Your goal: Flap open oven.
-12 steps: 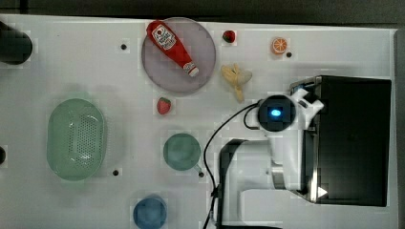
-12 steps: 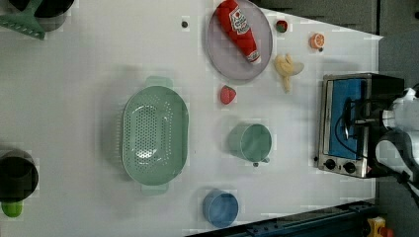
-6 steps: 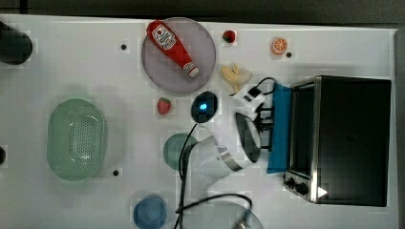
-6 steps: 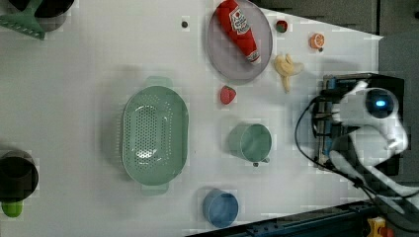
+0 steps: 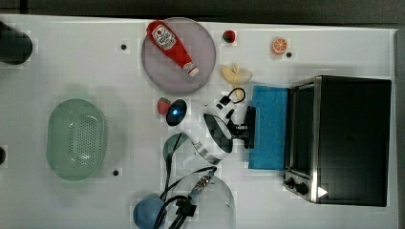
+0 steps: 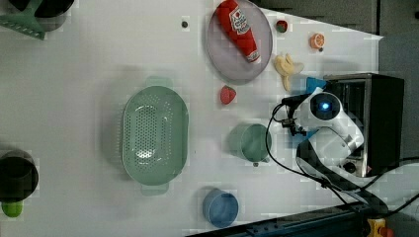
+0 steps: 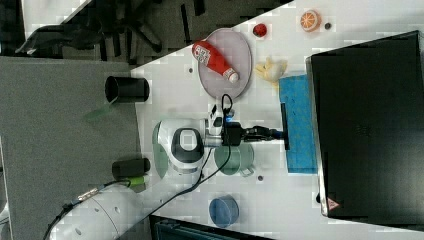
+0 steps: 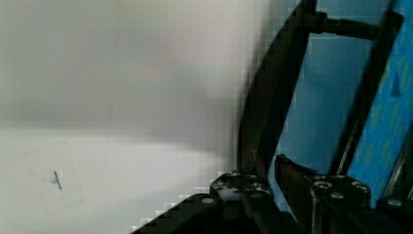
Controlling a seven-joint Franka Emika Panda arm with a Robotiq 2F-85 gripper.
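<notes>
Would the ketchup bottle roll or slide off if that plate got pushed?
Probably it would roll a little: the ketchup bottle lies on its side across the plate, and its body looks rounded. It seems plastic, so likely light and not fragile. The plate's shallow rim would hardly stop it.

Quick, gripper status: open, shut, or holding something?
Gripper: shut on the door handle of the oven; the blue glass door lies folded down flat.
</notes>
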